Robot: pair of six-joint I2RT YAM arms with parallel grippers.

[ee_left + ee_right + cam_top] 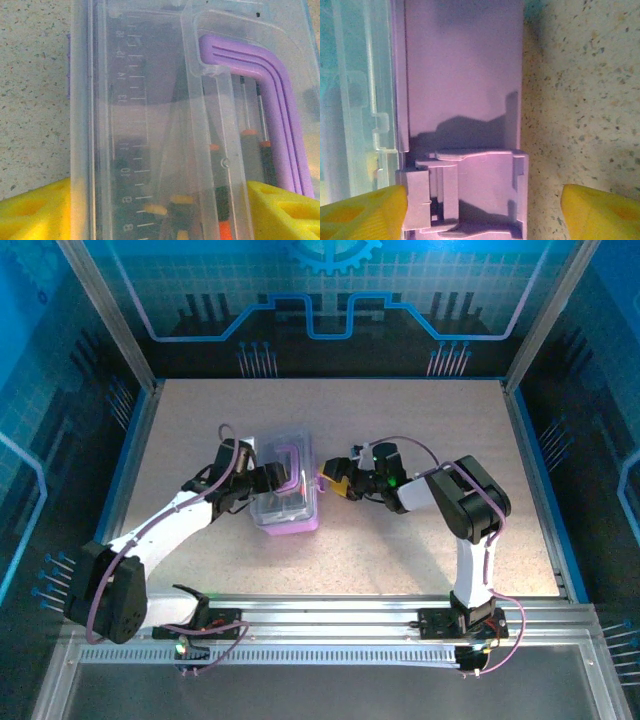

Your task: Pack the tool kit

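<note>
**My two grippers bracket the purple tool case at mid-table**

The small rectangular purple plastic case [287, 505] sits flat near the middle of the speckled beige table [420, 430]. Its clear plastic lid [150, 75] faces up, lowered over the body. Through the lid I make out the curved purple handle [272, 100] and several slim screwdrivers [250, 150] with dark and orange grips. The tools look packed, though I cannot tell how many are inside.

My left gripper [260, 480] reaches in from the case's left side, its jaws wide. One yellow finger [35, 210] sits just beside the lid's outer edge and the other lies over the lid near the handle. To me that placement reads as steadying the case. I cannot tell whether it actually touches.

My right gripper [334, 480] faces the opposite side, jaws also wide and holding nothing. Between its yellow fingers [600, 210] lies the purple snap latch [470, 195] on the case's side wall. One finger is near the lid seam and the other is over bare table. I judge it is lined up to work the latch while the left arm stops the case from sliding. I cannot tell whether the latch is snapped.
</note>
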